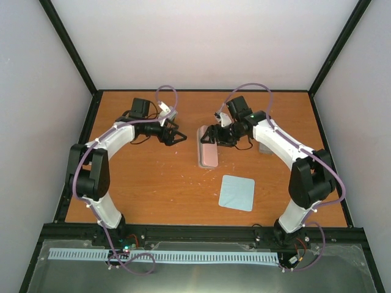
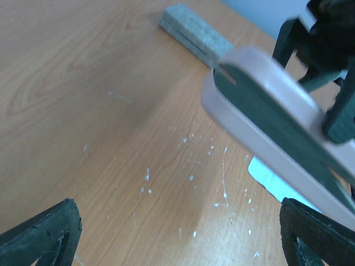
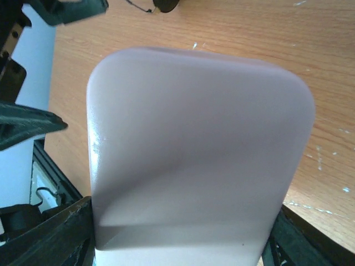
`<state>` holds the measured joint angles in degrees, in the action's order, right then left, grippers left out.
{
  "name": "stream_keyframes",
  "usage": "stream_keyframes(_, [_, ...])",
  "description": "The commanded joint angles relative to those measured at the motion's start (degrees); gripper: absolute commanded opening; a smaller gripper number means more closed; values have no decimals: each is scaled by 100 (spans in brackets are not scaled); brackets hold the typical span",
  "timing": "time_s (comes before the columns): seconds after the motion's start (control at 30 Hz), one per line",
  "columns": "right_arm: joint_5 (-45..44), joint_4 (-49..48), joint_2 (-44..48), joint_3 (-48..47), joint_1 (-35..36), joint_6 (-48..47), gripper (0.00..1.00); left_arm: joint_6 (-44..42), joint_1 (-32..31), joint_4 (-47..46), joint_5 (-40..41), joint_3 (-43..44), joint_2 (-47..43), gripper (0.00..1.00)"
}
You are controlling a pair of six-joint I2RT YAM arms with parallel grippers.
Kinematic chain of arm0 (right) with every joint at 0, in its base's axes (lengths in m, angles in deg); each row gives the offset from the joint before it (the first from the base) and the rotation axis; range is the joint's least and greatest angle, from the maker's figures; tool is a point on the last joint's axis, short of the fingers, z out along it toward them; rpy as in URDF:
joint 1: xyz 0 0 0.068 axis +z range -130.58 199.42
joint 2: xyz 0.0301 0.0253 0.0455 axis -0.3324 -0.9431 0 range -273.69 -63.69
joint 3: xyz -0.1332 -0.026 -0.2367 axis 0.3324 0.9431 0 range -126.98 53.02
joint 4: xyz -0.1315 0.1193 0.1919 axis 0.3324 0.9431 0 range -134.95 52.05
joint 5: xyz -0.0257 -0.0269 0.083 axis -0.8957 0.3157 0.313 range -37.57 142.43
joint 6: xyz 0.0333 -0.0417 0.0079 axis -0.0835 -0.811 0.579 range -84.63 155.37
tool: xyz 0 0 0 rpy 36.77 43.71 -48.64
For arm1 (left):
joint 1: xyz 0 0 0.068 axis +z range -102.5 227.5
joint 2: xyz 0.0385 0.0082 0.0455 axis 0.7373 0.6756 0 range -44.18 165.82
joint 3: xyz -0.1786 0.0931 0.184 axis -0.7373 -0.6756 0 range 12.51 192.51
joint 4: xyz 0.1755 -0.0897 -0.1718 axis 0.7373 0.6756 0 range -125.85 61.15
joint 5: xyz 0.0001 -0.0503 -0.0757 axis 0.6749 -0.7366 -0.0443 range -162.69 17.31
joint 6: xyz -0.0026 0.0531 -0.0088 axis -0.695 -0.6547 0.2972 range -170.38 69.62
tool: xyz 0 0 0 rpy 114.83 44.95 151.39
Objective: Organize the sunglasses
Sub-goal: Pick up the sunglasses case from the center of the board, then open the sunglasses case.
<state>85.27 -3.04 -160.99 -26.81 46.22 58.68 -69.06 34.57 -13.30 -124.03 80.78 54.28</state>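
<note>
Of the sunglasses point(image 3: 140, 6) only a thin dark wire curl shows, at the top edge of the right wrist view. It lies on the table point(image 1: 153, 183) beyond the pink case point(image 1: 208, 149) and beside a dark round blob that is cut off by the picture's edge. Whether the curl is a temple arm or part of a frame cannot be told, and the overhead view does not show the glasses clearly. The pink case is held up lengthwise over the middle of the table, its far end in the right gripper point(image 1: 215, 135). That gripper's fingers sit on either side of the case and grip it. From the right wrist the smooth pink shell fills most of the view, and from the left wrist the case shows a dark inner face inside a pink rim. The left gripper point(image 1: 176, 137) is just to the left of the case, apart from it. Its fingers point(image 2: 44, 233) are spread wide with nothing between them but bare wood. A grey case point(image 2: 197, 34) lies on the table beyond the pink one and is partly hidden under the right arm in the overhead view. A pale blue cloth point(image 1: 237, 192) lies flat nearer the arm bases, to the right of the pink case.
</note>
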Motion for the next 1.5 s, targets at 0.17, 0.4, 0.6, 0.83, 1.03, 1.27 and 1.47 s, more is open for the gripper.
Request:
stream_keyframes(0.17, [701, -626, -60, 8, 2, 30, 19, 330, -157, 108, -757, 811, 360, 98])
stream_keyframes(0.4, [787, -829, 3, 24, 9, 118, 18, 366, -376, 89, -809, 827, 470, 98])
stream_keyframes(0.6, [928, -817, 140, 7, 8, 77, 17, 316, -536, 85, -649, 940, 681, 98])
stream_keyframes(0.83, [1207, -738, 335, 2, 8, -44, 15, 112, -588, 108, -317, 983, 1027, 98])
stream_keyframes(1.03, [1436, -656, 469, 26, -8, -98, 13, -10, -586, 149, -167, 1018, 1272, 97])
stream_keyframes(1.27, [1849, -749, 492, 158, -56, -76, 13, -166, -588, 228, 28, 1181, 1491, 97])
stream_keyframes(1.47, [2166, -1106, 510, 648, -296, 8, 13, -292, -588, 313, 175, 1236, 1549, 98])
